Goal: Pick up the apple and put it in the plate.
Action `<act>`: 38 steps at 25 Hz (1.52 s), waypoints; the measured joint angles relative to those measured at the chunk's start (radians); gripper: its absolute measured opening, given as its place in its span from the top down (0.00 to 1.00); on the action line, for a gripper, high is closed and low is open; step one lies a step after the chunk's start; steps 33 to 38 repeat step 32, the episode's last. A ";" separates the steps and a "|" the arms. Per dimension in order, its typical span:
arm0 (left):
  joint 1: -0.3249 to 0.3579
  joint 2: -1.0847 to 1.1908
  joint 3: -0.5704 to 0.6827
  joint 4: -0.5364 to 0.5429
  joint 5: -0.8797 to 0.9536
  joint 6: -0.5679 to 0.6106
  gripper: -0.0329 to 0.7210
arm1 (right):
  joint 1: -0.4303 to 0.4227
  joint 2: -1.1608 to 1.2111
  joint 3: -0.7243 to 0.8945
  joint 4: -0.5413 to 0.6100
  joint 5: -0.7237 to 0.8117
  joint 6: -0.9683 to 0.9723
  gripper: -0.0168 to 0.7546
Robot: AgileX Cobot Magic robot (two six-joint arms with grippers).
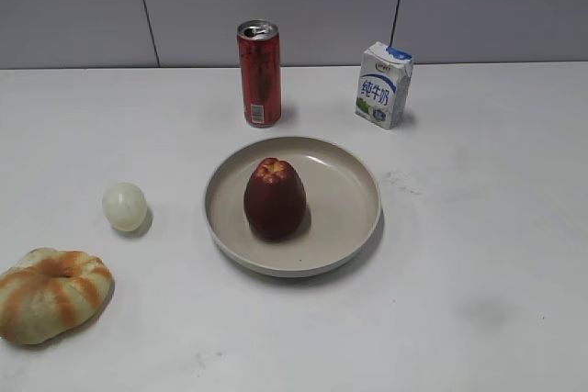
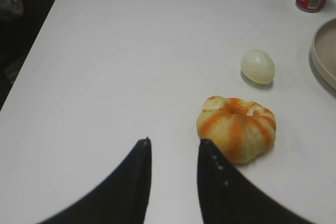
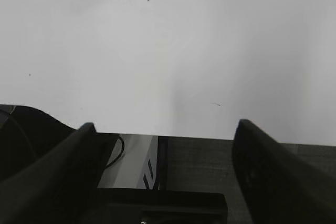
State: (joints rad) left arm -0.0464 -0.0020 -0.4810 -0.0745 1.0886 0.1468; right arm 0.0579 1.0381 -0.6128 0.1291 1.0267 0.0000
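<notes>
- Dark red, tall tapered apple [image 1: 274, 197] with lobed yellowish-orange top: upright inside the wide round shallow beige plate [image 1: 354, 197], slightly left of its centre, touching its floor.
- Behind the plate: red drink can [image 1: 259, 72] and white-blue milk carton [image 1: 383, 84].
- Left of the plate: small pale round ball [image 1: 124, 206], striped orange-tan bread ring [image 1: 52, 293].
- Left tool [image 2: 174, 150]: narrowly parted, empty, beside the bread ring.
- Right tool [image 3: 165, 129]: spread wide, empty, over the white worktop [image 3: 168, 51] edge.
</notes>
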 joint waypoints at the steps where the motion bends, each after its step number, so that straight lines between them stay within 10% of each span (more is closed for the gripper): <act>1: 0.000 0.000 0.000 0.000 0.000 0.000 0.64 | 0.000 -0.038 0.032 0.000 -0.006 0.000 0.21; 23: 0.000 0.000 0.000 0.000 0.000 0.000 0.64 | 0.000 -0.994 0.113 0.003 0.023 -0.011 0.21; 38: 0.000 0.000 0.000 0.000 -0.001 0.000 0.64 | 0.000 -1.043 0.113 0.003 0.024 -0.011 0.21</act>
